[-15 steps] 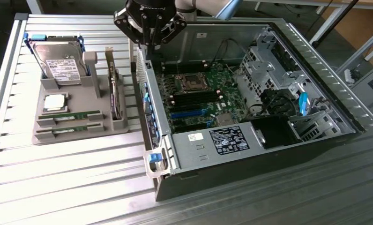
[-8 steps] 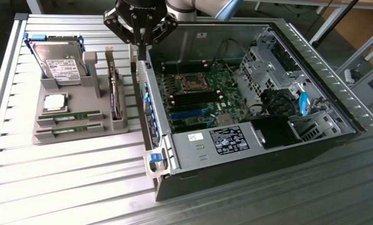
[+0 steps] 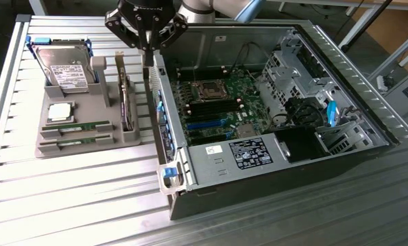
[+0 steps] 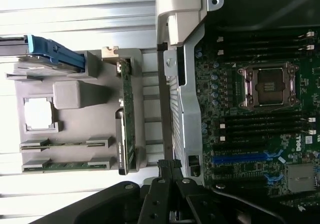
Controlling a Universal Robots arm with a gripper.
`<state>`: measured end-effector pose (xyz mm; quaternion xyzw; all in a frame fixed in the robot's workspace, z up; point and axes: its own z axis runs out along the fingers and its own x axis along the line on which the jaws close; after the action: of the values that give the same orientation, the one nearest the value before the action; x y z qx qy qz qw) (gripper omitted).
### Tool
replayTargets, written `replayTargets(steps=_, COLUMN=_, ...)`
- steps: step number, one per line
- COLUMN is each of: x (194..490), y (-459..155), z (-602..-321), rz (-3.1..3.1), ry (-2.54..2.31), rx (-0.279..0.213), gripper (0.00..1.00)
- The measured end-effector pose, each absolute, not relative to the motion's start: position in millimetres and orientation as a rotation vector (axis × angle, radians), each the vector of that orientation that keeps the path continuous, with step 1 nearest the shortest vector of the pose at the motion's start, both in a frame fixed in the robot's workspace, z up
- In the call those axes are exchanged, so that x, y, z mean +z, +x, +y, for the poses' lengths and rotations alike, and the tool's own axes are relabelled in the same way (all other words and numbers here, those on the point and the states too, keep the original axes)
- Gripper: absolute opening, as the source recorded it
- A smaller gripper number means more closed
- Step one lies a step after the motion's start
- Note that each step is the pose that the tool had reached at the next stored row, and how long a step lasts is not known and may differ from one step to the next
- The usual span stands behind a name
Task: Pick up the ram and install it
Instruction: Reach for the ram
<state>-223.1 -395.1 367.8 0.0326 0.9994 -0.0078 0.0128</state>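
On gray holder (image 3: 81,149) | 2 ram sticks (image 3: 77,124) | 1 processor (image 3: 59,113) | tool (image 3: 149,49) closed

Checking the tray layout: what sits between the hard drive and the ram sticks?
The square silver processor chip lies between the hard drive and the ram sticks, clear in the exterior view.

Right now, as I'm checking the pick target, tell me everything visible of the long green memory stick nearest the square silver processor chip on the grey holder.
The long, thin green memory stick stands on its edge in a slot of the grey plastic holder, beside the square silver processor chip. Grey end blocks grip both its ends. A second green stick sits parallel in the next slot. Nothing else touches it.
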Motion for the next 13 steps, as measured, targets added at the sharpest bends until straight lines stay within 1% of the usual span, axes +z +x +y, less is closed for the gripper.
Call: replayTargets(steps=13, x=367.7, y=-240.8, z=-395.2, rz=3.114, ry=0.102, rx=-0.024, gripper=0.10)
